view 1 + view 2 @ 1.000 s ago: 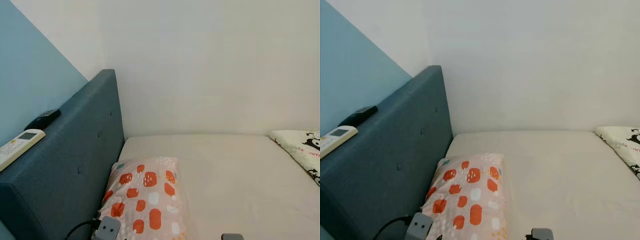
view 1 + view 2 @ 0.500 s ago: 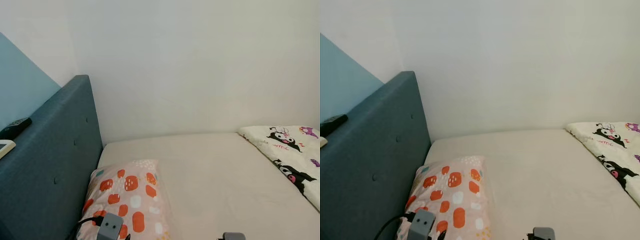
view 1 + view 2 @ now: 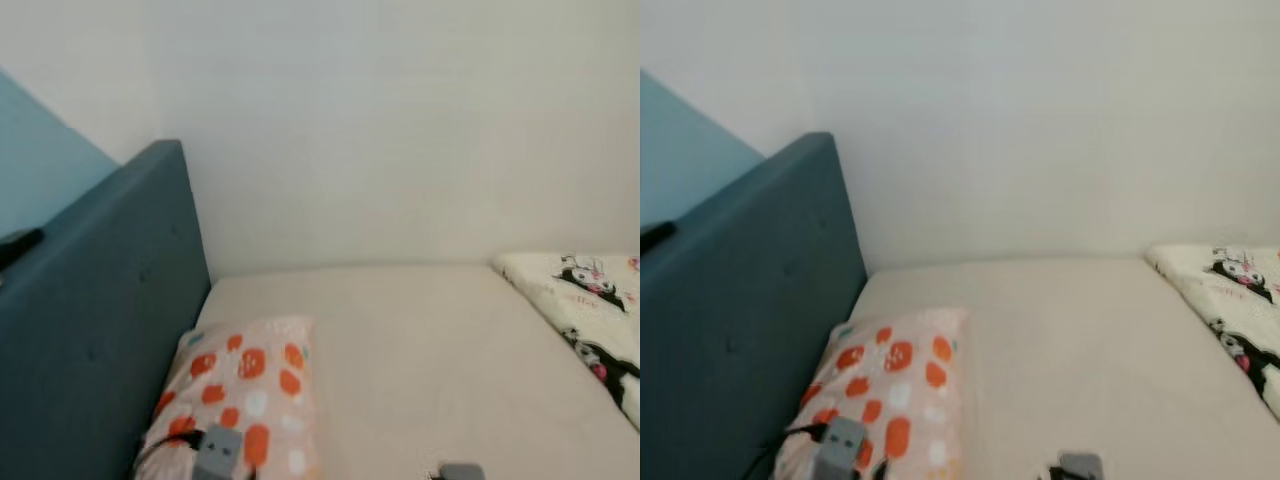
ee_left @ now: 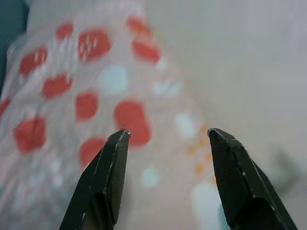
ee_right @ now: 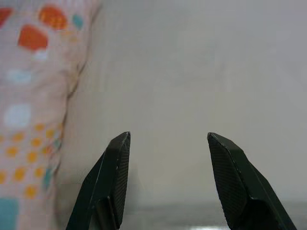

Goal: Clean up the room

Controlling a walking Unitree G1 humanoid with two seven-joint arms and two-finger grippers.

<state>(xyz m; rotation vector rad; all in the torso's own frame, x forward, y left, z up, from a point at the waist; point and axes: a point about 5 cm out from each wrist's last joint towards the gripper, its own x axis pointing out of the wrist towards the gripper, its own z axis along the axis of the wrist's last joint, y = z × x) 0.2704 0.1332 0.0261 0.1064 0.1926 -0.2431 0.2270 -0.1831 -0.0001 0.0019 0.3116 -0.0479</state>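
Observation:
A pink pillow with orange and white spots lies on the cream mattress beside the blue headboard. In the left wrist view my left gripper hangs open just above the pillow, nothing between its fingers. In the right wrist view my right gripper is open over bare mattress, with the pillow's edge to one side. A white blanket with black cartoon figures lies at the right edge of the bed.
A dark remote rests on top of the headboard at far left. A white wall backs the bed, and a light blue wall stands behind the headboard. Grey wrist parts and a black cable show at the bottom edge.
The camera has swung right over the last second: the white remote has left the picture and the cartoon blanket has come further in. The picture is now a little blurred.

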